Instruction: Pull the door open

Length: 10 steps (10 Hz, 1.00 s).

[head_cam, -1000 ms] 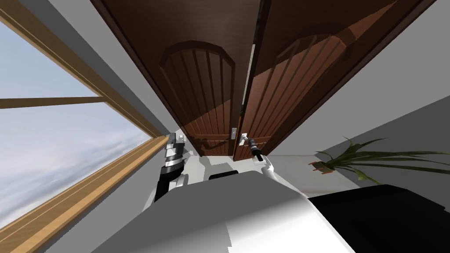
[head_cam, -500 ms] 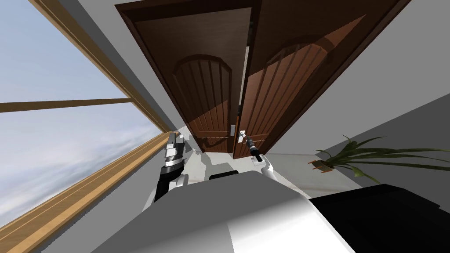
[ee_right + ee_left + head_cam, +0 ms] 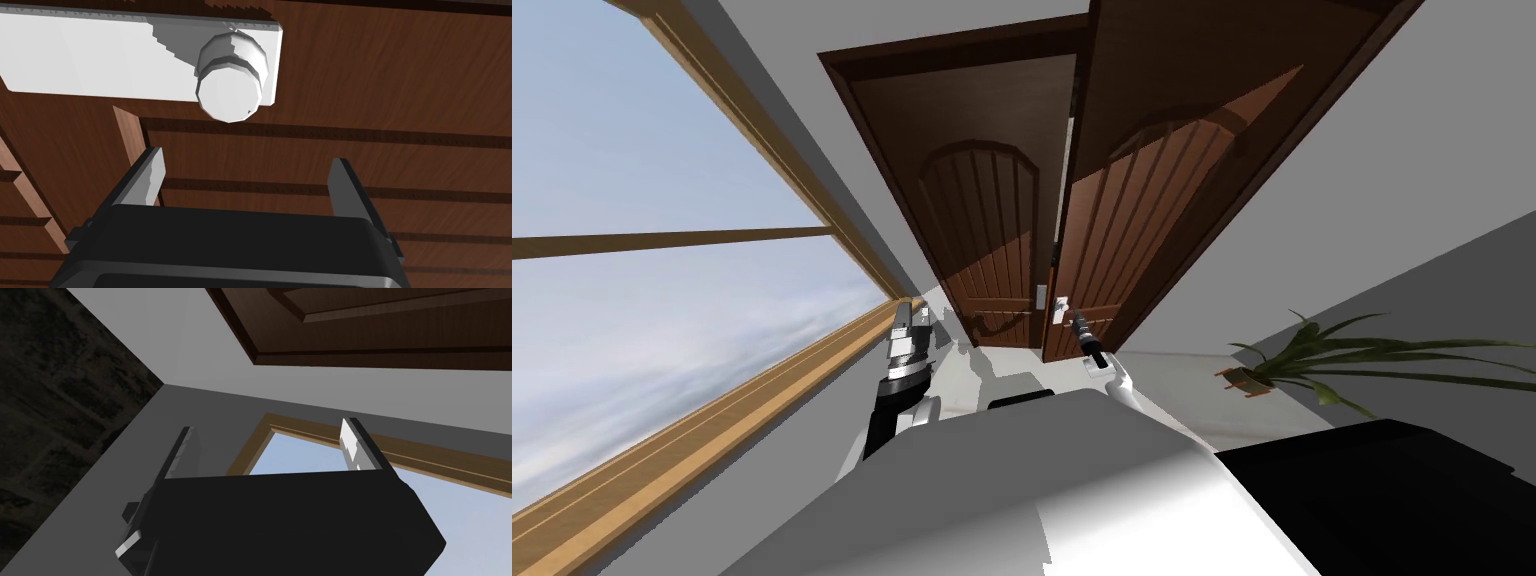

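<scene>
Two dark brown door leaves face me in the head view. The right leaf (image 3: 1152,200) stands ajar, its free edge swung towards me past the left leaf (image 3: 982,240). A white round knob (image 3: 1058,311) on a white plate (image 3: 100,60) sits low on the right leaf. My right gripper (image 3: 1074,320) is just in front of the knob. In the right wrist view its fingers (image 3: 150,175) stand wide open, and the knob (image 3: 230,82) lies beyond their tips, untouched. My left gripper (image 3: 909,318) is raised near the window sill, open and empty (image 3: 265,438).
A large wood-framed window (image 3: 662,300) runs along the left wall. A potted plant (image 3: 1312,360) stands on the floor to the right of the doors. A black block (image 3: 1392,490) lies at the lower right.
My right gripper has opened and let go of the knob. The doors now look farther off: I have drawn back, and the right leaf stands a little wider.
</scene>
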Motion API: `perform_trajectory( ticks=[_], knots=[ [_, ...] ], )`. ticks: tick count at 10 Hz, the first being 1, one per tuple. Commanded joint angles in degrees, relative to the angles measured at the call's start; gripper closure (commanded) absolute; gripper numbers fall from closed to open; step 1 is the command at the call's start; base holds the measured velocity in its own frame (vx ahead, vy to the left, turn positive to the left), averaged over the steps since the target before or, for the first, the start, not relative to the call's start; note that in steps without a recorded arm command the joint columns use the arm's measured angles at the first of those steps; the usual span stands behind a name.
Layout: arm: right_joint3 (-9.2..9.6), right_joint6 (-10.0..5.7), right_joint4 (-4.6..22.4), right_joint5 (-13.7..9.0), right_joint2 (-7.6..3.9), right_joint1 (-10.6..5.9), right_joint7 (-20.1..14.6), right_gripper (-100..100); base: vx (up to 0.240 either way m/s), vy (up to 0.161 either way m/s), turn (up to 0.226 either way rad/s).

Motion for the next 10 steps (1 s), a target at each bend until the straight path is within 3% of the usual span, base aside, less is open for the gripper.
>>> perform_trajectory(
  ticks=[1, 4, 5, 10],
  knots=[
    [-0.29, -0.06, 0.6, -0.2, 0.13, -0.53, 0.4, -100, 0.190, -0.031, 0.016],
    [-0.47, -0.11, 1.0, -0.3, 0.27, -1.00, 0.7, -100, 0.166, -0.008, 0.022],
    [-0.47, -0.11, 1.0, -0.3, 0.27, -1.00, 0.7, 100, 0.000, 0.000, 0.000],
    [-0.47, -0.11, 1.0, -0.3, 0.27, -1.00, 0.7, 100, -0.020, 0.000, -0.001]
  ],
)
